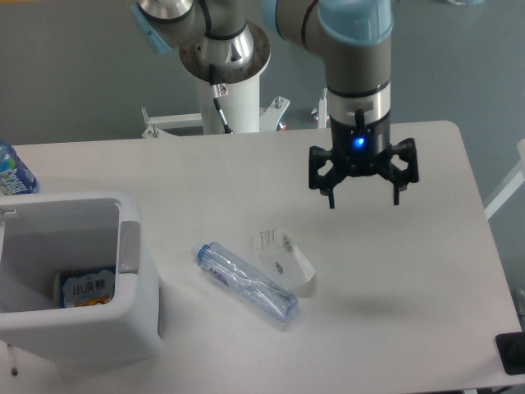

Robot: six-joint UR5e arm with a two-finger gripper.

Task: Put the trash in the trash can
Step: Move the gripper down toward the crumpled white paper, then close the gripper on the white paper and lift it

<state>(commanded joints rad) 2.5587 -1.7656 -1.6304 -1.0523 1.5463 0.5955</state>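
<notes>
Two pieces of trash lie side by side at the table's middle: a clear crushed plastic bottle (244,281) with a bluish label, and a white crumpled paper cup (287,259) with small print, touching its right side. The trash can (138,283), a white boxy bin with a grey rim strip, stands at the front left with a small printed packet inside. My gripper (364,199) hangs open in the air above and to the right of the cup, fingers pointing down, nothing between them.
A water bottle (13,172) with a bright blue-and-green label stands at the left edge behind the bin. The robot's white base post (223,86) rises behind the table. A dark object (513,353) sits at the table's front right corner.
</notes>
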